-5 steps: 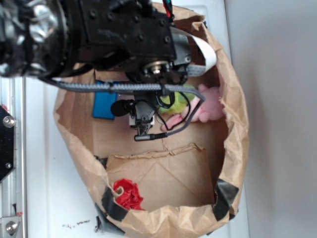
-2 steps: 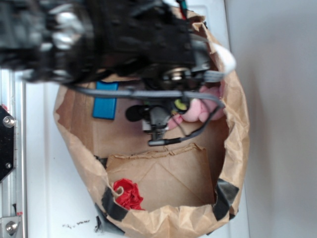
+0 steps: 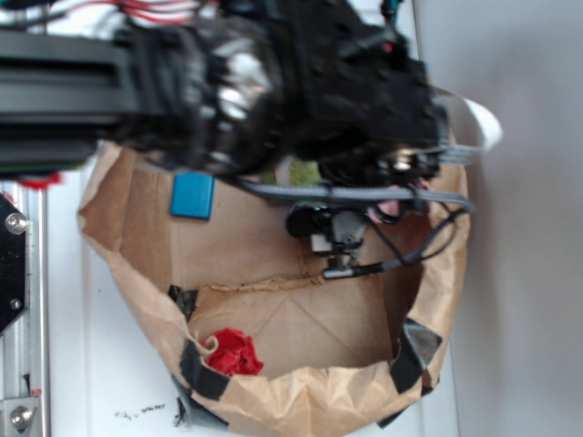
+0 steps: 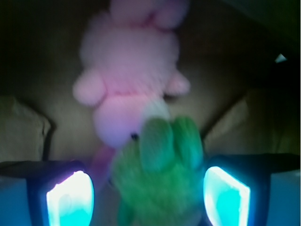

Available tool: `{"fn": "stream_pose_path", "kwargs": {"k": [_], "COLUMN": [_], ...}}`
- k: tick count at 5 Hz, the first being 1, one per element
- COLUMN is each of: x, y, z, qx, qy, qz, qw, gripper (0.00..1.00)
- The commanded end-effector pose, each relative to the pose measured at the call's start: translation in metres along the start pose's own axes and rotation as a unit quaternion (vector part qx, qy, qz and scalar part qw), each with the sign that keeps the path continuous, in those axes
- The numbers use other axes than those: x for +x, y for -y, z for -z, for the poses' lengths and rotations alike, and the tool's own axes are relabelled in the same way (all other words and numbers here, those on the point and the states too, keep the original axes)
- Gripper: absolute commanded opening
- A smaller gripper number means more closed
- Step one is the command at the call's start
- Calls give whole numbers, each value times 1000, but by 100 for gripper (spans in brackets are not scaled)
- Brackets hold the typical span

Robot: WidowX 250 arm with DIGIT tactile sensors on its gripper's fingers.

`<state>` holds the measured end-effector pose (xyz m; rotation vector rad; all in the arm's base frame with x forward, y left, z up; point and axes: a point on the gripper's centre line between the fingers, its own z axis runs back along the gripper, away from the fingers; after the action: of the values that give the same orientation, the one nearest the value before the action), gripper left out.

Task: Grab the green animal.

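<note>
Straddling green animal (image 4: 157,179), pincer (image 4: 149,195) spread wide, pads clear of plush; pink bunny (image 4: 127,80) beyond.

You can see the green animal (image 4: 157,176), a soft fuzzy toy with darker green legs, lying right against a pink plush bunny (image 4: 129,75). It looks blurry.

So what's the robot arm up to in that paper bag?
It is reaching into the bag for the green toy. The pincer is open, one finger on either side of the toy, not yet closed on it. A pink plush lies just beyond, against the green one.
</note>
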<state>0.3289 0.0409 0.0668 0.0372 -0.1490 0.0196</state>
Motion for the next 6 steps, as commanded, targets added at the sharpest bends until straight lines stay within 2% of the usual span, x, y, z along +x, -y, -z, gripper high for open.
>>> {"fn": "stream_pose_path", "kwargs": {"k": [1,2,3,4,5,6], "x": [-16,-25,-28,-30,-20,-10], "y": [15,12,14,14,9,4], "z": [1,12,12,10,11,7], "qx": [17,35,41,36,37,32], "qy": [24,41,32,24,33,32], "qz": [42,51,47,48,37,28], "qw": [999,997,998,998,998,999], "gripper": [100,100,100,88,0,0]}}
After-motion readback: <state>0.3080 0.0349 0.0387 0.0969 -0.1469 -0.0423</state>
